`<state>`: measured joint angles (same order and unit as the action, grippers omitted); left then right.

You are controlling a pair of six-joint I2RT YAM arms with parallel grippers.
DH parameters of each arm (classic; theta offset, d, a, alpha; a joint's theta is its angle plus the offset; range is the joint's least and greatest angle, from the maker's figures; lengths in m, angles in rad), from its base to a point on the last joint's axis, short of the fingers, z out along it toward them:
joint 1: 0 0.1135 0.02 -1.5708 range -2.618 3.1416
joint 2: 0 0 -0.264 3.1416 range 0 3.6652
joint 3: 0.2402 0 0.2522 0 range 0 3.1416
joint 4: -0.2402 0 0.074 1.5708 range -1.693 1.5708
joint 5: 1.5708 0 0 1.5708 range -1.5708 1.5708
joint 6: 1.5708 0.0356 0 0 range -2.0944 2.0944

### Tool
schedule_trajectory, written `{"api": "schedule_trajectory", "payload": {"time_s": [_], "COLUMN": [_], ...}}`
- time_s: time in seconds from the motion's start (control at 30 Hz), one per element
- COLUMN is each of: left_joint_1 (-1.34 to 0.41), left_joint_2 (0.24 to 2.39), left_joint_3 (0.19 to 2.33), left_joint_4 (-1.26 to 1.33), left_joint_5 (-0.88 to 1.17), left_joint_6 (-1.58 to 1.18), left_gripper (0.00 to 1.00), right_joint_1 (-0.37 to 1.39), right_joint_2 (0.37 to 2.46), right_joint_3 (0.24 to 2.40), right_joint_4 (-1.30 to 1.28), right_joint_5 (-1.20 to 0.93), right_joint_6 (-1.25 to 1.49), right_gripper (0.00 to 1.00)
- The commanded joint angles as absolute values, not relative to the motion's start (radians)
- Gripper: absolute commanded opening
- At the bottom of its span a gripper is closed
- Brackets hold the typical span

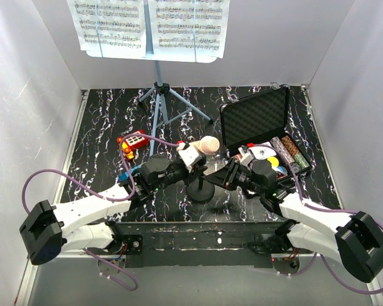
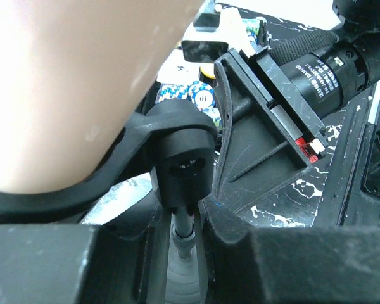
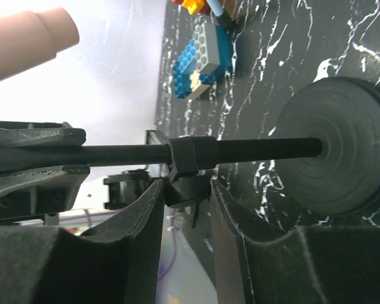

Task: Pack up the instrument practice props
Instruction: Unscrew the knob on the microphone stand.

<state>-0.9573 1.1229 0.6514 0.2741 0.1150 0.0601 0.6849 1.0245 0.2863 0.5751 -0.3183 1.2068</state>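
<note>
The light-blue music stand (image 1: pixel 158 95) stands at the back with white sheet-music pages (image 1: pixel 115 25) on it. The microphone (image 1: pixel 209 145) is upright on its black round base (image 1: pixel 201 191) at the table's middle. My left gripper (image 1: pixel 193 159) comes from the left and is shut around the stand's rod just below the mic clip (image 2: pixel 180 161), fingers (image 2: pixel 253 253) either side; the pale mic (image 2: pixel 69 82) fills the upper left. My right gripper (image 1: pixel 212 175) comes from the right and is shut on the rod's clamp knob (image 3: pixel 190 190), with the base (image 3: pixel 335 145) to its right.
An open black foam-lined case (image 1: pixel 255 115) with poker chips (image 1: pixel 290 153) sits at the right, close to my right arm. A red toy phone (image 1: pixel 133 143) and blue bricks (image 3: pixel 199 60) lie left of the microphone. White walls close in three sides.
</note>
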Motion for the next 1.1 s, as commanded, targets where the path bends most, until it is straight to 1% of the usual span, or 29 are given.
{"api": "schedule_trajectory", "payload": {"time_s": [0.0, 0.13, 0.33, 0.5, 0.67, 0.7, 0.77, 0.83, 0.93, 1.07], "left_joint_1": [-0.969, -0.969, -0.969, -0.969, -0.969, -0.971, -0.971, -0.971, -0.971, -0.971], "left_joint_2": [1.132, 1.152, 1.181, 1.189, 1.169, 1.163, 1.152, 1.138, 1.117, 1.106], "left_joint_3": [0.623, 0.626, 0.630, 0.626, 0.614, 0.611, 0.604, 0.597, 0.589, 0.591], "left_joint_4": [0.202, 0.206, 0.216, 0.219, 0.229, 0.230, 0.230, 0.229, 0.226, 0.229], "left_joint_5": [0.138, 0.141, 0.152, 0.150, 0.141, 0.138, 0.132, 0.129, 0.120, 0.101], "left_joint_6": [0.071, 0.072, 0.060, 0.057, 0.045, 0.038, 0.031, 0.029, 0.038, 0.046], "left_gripper": [0.00, 0.00, 0.00, 0.00, 0.00, 0.00, 0.00, 0.00, 0.00, 0.00], "right_joint_1": [0.707, 0.712, 0.727, 0.779, 0.782, 0.779, 0.770, 0.764, 0.750, 0.744], "right_joint_2": [0.951, 0.913, 0.881, 0.873, 0.884, 0.884, 0.877, 0.865, 0.850, 0.839], "right_joint_3": [0.420, 0.472, 0.498, 0.509, 0.569, 0.571, 0.549, 0.516, 0.470, 0.410], "right_joint_4": [0.335, 0.201, 0.138, 0.114, 0.002, 0.002, 0.005, 0.040, 0.113, 0.211], "right_joint_5": [-0.253, -0.180, -0.078, 0.067, 0.074, 0.058, 0.008, -0.090, -0.205, -0.281], "right_joint_6": [0.924, 0.778, 0.611, 0.470, 0.544, 0.581, 0.668, 0.763, 0.915, 1.101], "right_gripper": [0.01, 0.01, 0.01, 0.01, 0.01, 0.09, 0.30, 0.47, 0.59, 0.62]}}
